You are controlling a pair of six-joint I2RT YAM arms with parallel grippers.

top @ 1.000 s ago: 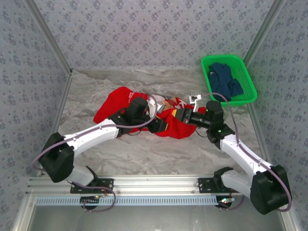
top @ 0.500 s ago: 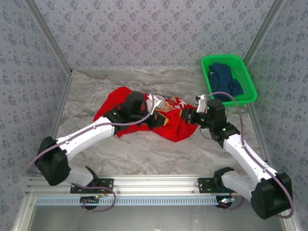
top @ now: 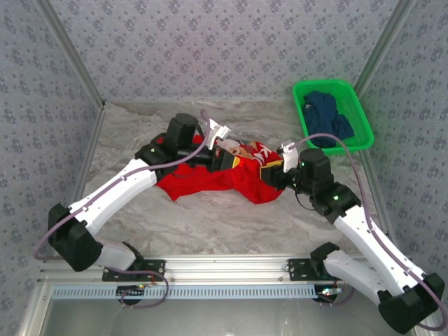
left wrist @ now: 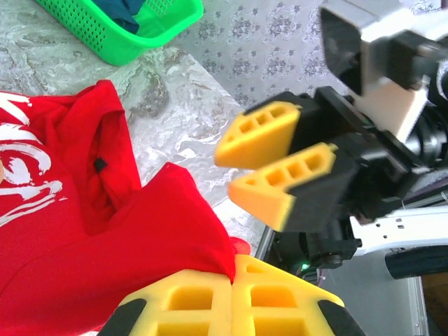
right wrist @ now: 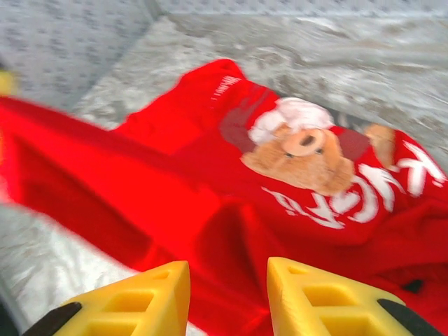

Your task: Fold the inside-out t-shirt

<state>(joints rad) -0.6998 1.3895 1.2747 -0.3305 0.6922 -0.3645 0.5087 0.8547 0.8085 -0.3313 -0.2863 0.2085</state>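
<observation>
I treat the inside-out t-shirt (top: pixel 203 180) as light, limp cloth: grip hems or seams. Left gripper (left wrist: pixel 233 278) pinches a red fold; right gripper (right wrist: pixel 227 276) stands spread, empty.

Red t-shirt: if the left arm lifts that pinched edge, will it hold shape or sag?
Likely floppy: the t-shirt lies rumpled in soft folds, so it should drape from the left gripper. Probably light, since one pinch already tents it.
</observation>
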